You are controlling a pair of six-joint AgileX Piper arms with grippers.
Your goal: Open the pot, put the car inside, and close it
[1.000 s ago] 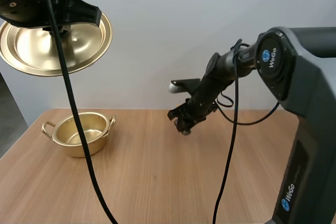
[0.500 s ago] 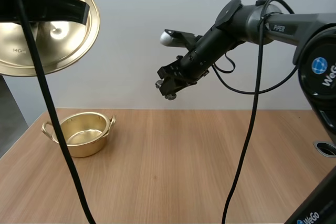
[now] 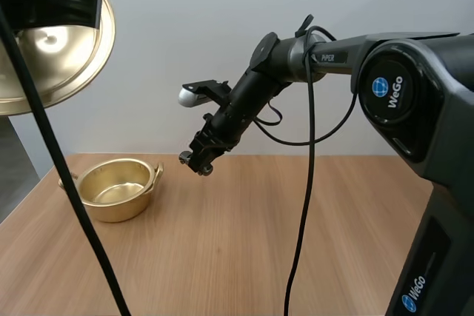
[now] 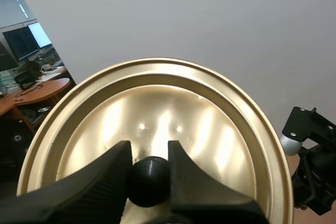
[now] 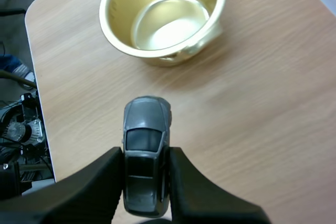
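From high, the wooden worktop [image 3: 244,249] bore the open, empty pot [image 3: 115,189]; the lid [image 3: 55,42] hung tilted above it, the right hand [image 3: 195,163] aloft beside it. Left wrist: the left hand [image 4: 149,153] pinched the lid's knob [image 4: 149,181]. Right wrist: the right hand clasped a grey car [image 5: 145,156] short of the pot.

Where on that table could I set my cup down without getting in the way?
Nearly all the table is bare: everything right of the pot and in front of it. Avoid the far left corner, where the pot stands and the right gripper hangs nearby with the car.
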